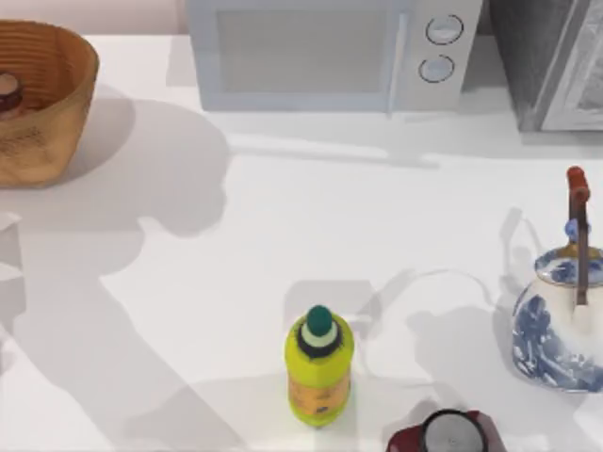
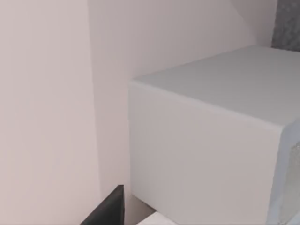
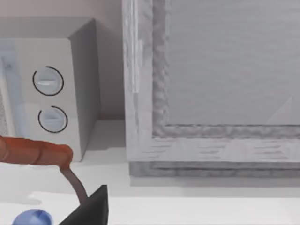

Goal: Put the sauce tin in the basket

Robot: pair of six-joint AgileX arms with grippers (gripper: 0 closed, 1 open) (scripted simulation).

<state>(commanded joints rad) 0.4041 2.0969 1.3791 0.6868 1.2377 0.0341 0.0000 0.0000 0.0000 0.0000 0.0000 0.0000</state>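
Observation:
The tan woven basket [image 1: 52, 104] stands at the table's far left corner. Inside it, at the picture's left edge, lies the sauce tin [image 1: 8, 92], a small round can with a dark maroon rim, partly cut off by the frame. A dark part of my left gripper [image 2: 108, 208] shows in the left wrist view, raised and facing the side of the white microwave [image 2: 211, 154]. A dark part of my right gripper [image 3: 91, 208] shows in the right wrist view, near the teapot's red-brown handle [image 3: 33, 151].
A white microwave [image 1: 330, 52] stands at the back centre, with a grey cabinet [image 1: 556, 56] at the back right. A yellow-green bottle [image 1: 319, 367] with a green cap stands front centre. A blue-and-white teapot [image 1: 561, 320] is at the right, and a maroon object with a grey top [image 1: 450, 433] at the front edge.

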